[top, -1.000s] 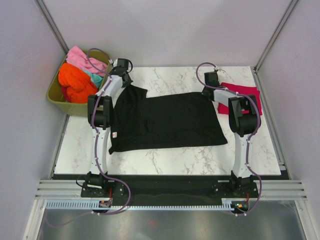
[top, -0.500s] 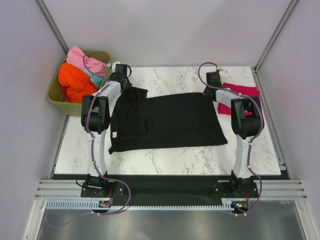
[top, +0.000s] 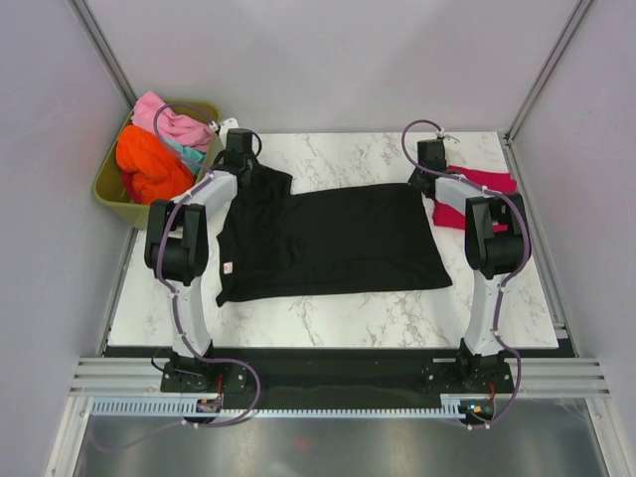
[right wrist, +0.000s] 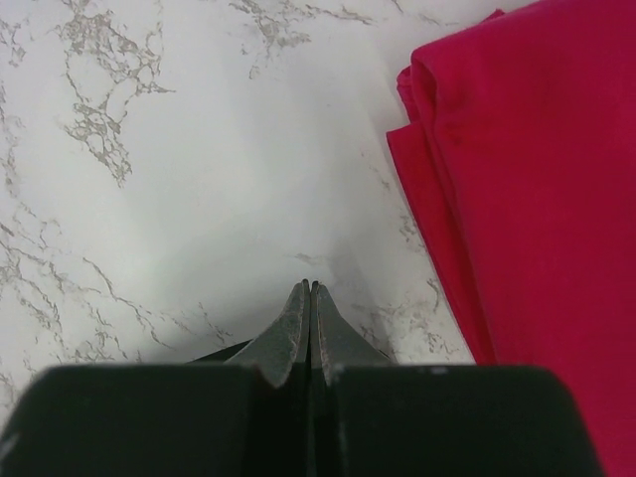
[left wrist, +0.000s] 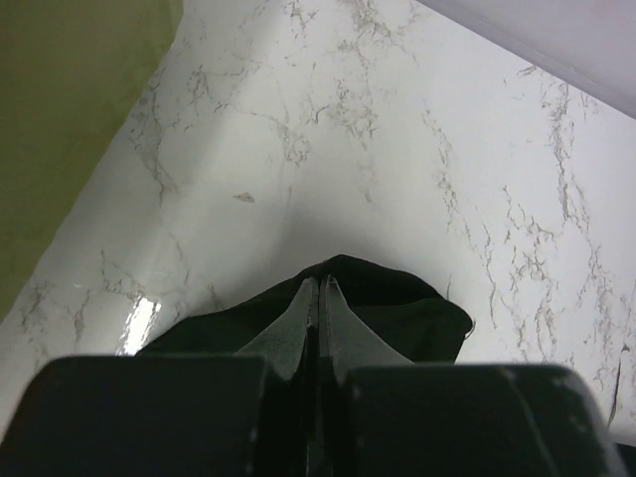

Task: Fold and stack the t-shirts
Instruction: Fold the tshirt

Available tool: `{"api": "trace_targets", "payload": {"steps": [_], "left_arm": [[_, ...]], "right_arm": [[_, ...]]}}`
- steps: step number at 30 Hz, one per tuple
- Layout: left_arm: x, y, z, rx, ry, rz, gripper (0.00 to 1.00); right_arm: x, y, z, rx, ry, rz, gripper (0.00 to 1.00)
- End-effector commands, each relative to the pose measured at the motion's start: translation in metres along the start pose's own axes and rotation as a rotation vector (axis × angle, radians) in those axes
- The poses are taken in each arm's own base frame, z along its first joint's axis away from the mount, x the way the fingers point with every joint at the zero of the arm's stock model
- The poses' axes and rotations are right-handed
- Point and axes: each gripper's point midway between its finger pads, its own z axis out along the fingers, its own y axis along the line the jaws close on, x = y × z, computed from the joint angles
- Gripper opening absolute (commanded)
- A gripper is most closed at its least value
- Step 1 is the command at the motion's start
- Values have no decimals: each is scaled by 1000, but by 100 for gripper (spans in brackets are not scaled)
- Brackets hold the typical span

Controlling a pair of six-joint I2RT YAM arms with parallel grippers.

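Left pincer (left wrist: 318, 283): closed, pinching far left corner of black shirt (top: 328, 238), spread flat mid-bench (top: 348, 313). Right pincer (right wrist: 309, 288): closed, black cloth at tips, grip unclear. Red shirt (right wrist: 537, 179): folded, far right corner. Tub (top: 107, 194), beside far left corner: orange (top: 149, 169), pink (top: 164, 117), teal (top: 189, 154) shirts.

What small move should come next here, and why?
The left pincer and right pincer are shut on the far corners of the black cloth t-shirt, spread flat. So probably lift both slightly and carry that edge toward the near one.
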Motion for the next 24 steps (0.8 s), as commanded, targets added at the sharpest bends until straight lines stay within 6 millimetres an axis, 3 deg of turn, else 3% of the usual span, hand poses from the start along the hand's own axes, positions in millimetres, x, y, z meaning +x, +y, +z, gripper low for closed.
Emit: {"api": "trace_targets", "payload": {"steps": [1,2,4,13,24], "left_arm": [[-46,2,-33,4,-152,-15,2],[-37,8,-36,-5,-144,-13,2],[-49,7,-51,16,-190,-33,2],[-43,13,-90,58,-241,-51,2],[-30,22,-134,35,-304,-23,2]], "right_arm": [[-25,2,-18,-30,-36,47,0],[-27,3,-20,-35,-38,49,0],[-29,2,-23,-32,-43,50,0],[-39,0,-41,-40,-68,68,0],[-36,-7,-51,-27,-71,80,0]]}}
